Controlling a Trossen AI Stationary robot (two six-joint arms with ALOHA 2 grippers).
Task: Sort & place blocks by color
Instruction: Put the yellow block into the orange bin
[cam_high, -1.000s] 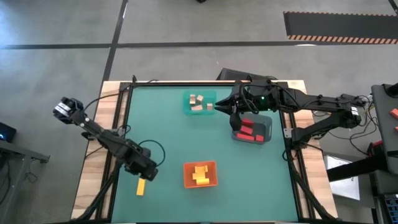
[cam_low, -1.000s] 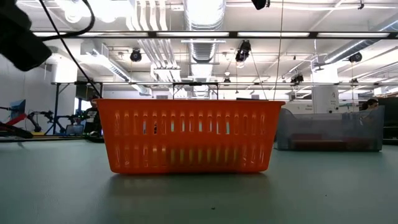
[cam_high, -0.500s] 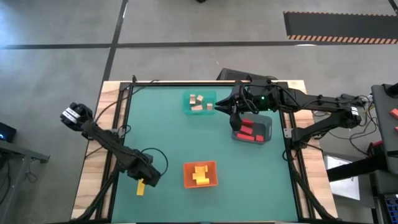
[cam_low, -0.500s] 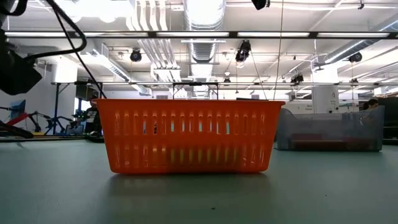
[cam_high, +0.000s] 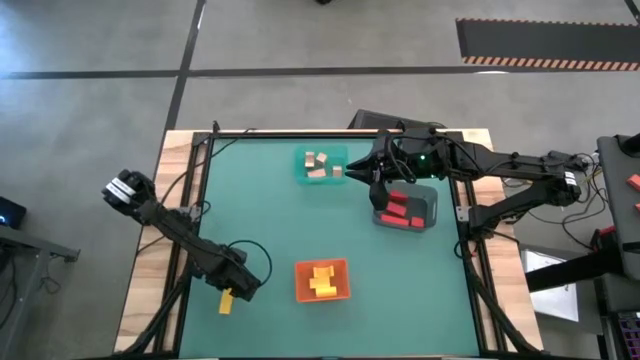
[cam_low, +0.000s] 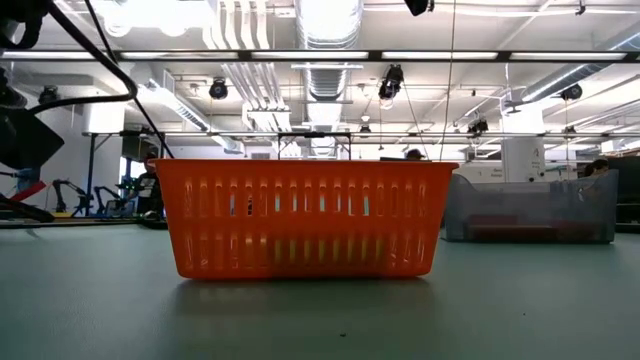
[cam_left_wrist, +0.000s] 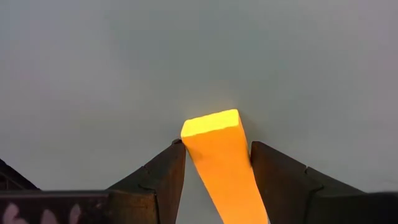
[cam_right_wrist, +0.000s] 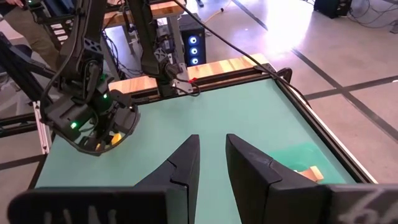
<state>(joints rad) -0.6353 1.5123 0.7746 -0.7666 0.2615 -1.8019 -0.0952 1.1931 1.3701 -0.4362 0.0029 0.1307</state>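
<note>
My left gripper is down at the table's near left, part open around a yellow bar block that lies between its fingers in the left wrist view. My right gripper waits high over the far right, between the teal tray of tan blocks and the grey tray of red blocks. Its fingers stand nearly together with nothing between them. More yellow blocks lie in the orange tray. My left gripper has the yellow bar between its two fingers, one on each long side, near the end that points away from the wrist. The fingers come from above, slanting down, and lie along the bar. The bar rests flat on the green mat.
The orange tray fills the middle of the low view, with the grey tray behind it on the right. Bare green mat lies between the yellow bar and the orange tray. Black frame rails and cables run along the table's left edge.
My left gripper has moved toward the table's near edge and down, over the yellow bar. The bar has stayed where it lay. My right arm has kept still.
</note>
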